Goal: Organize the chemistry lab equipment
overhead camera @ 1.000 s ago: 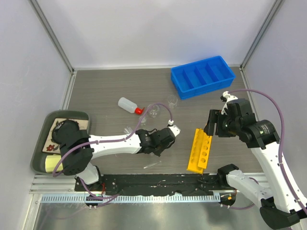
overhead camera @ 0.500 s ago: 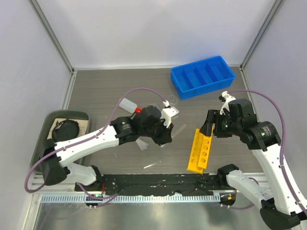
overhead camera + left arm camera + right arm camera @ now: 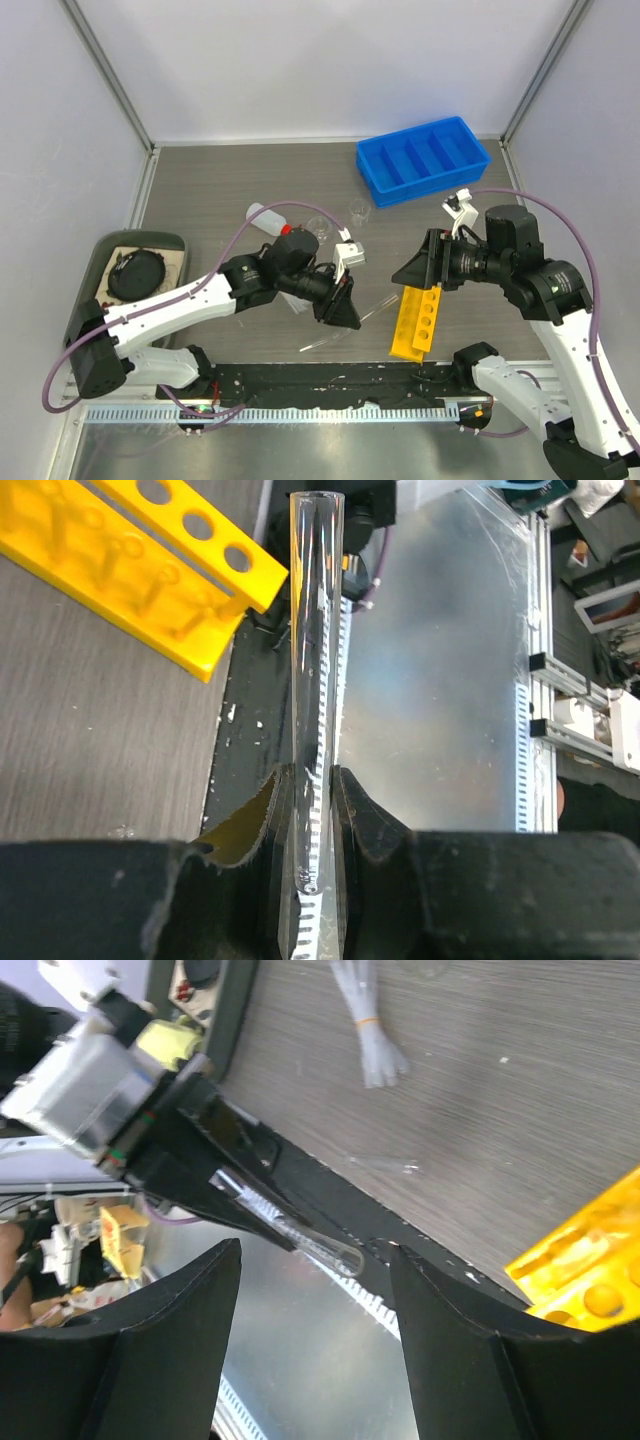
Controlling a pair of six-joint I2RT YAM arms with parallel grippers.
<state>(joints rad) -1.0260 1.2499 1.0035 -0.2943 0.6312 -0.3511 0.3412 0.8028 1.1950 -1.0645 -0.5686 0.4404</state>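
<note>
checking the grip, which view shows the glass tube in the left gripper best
Left wrist: the tube runs full length up the frame, clamped in the left gripper. Right wrist shows it small and distant; top shows only a faint streak.

**A grey table boxed in by pale walls**

A grey wood-grain tabletop point(image 3: 220, 190) forms the floor of the enclosure. Plain, pale lavender-white panels close it in: a back wall panel point(image 3: 330, 60), a left wall panel point(image 3: 50, 150) and a right wall panel point(image 3: 600, 110). Slanting aluminium frame posts point(image 3: 110, 75) stand at the back corners. Along the near edge lies a black mounting plate point(image 3: 400, 378), then a brushed steel sheet point(image 3: 330, 450). The light is even and soft.
</note>
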